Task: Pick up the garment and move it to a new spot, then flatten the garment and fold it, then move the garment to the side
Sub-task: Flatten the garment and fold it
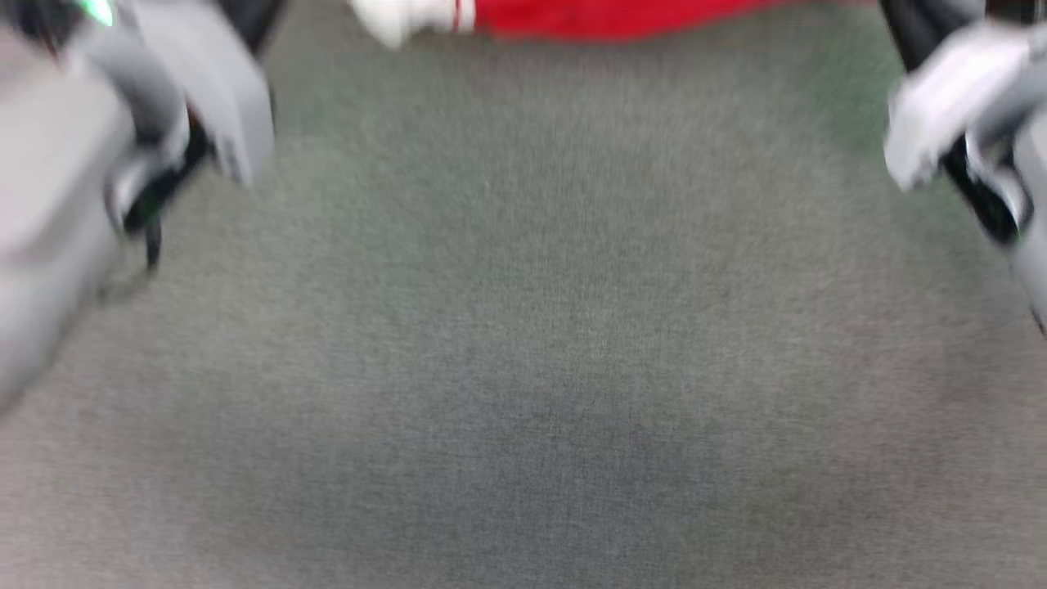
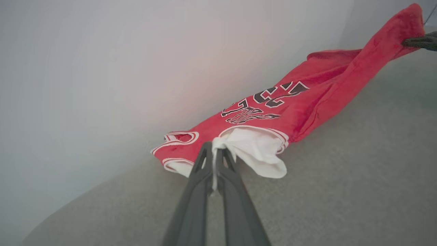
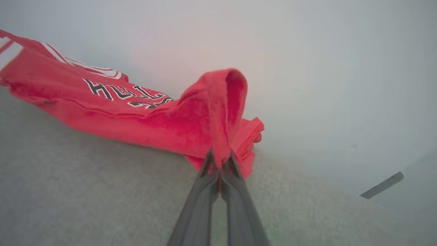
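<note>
The garment [image 2: 307, 102] is a red jersey with black white-outlined lettering and white panels, stretched out just above the grey cloth-covered table top beside a pale wall. My left gripper [image 2: 215, 150] is shut on its white panel end. My right gripper [image 3: 221, 160] is shut on a bunched red fold of the garment [image 3: 136, 116] at the other end. In the left wrist view the right gripper [image 2: 421, 41] shows at the top right, pinching the red tip. The blurred head view catches the garment [image 1: 605, 16] as a red and white strip along its top edge, with my pale forearms at both upper corners.
A grey cloth-covered table top spreads wide in front of me. A pale wall [image 2: 136, 68] runs close behind the garment. A grey bar [image 3: 382, 185] lies by the wall's foot in the right wrist view.
</note>
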Robot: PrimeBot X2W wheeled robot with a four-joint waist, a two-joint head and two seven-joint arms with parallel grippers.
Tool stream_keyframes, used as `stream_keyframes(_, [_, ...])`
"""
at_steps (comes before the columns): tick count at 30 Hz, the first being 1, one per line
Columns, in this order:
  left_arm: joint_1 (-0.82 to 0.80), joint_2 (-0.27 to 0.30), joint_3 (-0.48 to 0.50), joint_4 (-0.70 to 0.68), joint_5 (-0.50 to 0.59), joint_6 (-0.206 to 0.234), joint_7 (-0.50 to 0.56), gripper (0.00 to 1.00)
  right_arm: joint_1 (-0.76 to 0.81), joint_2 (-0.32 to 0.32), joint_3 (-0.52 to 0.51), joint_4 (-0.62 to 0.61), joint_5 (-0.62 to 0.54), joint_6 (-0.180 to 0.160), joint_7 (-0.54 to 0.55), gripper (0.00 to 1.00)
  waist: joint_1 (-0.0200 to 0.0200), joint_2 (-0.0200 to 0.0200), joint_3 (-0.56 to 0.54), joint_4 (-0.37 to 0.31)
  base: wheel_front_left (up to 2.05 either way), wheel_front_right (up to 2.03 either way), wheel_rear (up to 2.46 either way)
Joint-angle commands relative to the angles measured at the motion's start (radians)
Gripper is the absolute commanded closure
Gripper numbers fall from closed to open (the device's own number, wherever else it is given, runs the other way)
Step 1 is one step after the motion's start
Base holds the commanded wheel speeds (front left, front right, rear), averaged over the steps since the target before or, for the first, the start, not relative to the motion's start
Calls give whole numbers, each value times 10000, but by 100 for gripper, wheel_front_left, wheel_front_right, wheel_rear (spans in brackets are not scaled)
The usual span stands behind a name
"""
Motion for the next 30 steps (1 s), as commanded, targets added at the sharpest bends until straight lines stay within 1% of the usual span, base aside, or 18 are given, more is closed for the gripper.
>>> stream_keyframes(1, [637,238,-17,-283,-60,23,18,100,610,-334,256,-353,364,-10,89,100,0,0,-1620,-27,0,0,0])
stream_keyframes(3, [1394,522,-26,-809,-102,36,62,100,1350,-841,527,-1009,947,-10,225,100,0,0,-1975,-44,0,0,0])
stream_keyframes(6, [2581,949,-24,-1711,-159,390,103,100,2482,-1649,896,-1893,1637,-10,363,100,0,0,-2490,-39,0,0,0])
stream_keyframes(9, [3767,1430,-31,-2932,-265,993,212,100,3519,-2290,1102,-2713,2135,-10,395,100,0,0,-2862,-38,0,0,0])
stream_keyframes(13, [5273,2045,-34,-4702,-407,2019,351,100,4867,-2987,1111,-3534,2516,-10,320,100,0,0,-3233,11,0,0,0])
stream_keyframes(18, [6903,2738,-28,-6583,-604,3269,545,100,6440,-3556,849,-4414,2726,-10,300,100,0,0,-3483,102,0,0,0])
stream_keyframes(22, [8061,3162,-32,-7817,-1104,4154,480,100,7581,-3882,491,-4968,2666,-10,351,100,0,0,-3593,171,0,0,0])
stream_keyframes(26, [9165,3420,-33,-8746,-1706,4828,399,100,8667,-4096,77,-5547,2517,-10,454,100,0,0,-3636,234,0,0,0])
stream_keyframes(28, [9660,3458,-34,-9106,-2071,5162,320,100,9237,-4168,-133,-5881,2579,-10,569,100,0,0,-3630,300,0,0,0])
stream_keyframes(30, [10144,3509,-36,-9373,-2435,5397,245,100,9732,-4325,-352,-6145,2461,-10,690,100,0,0,-3620,364,0,0,0])
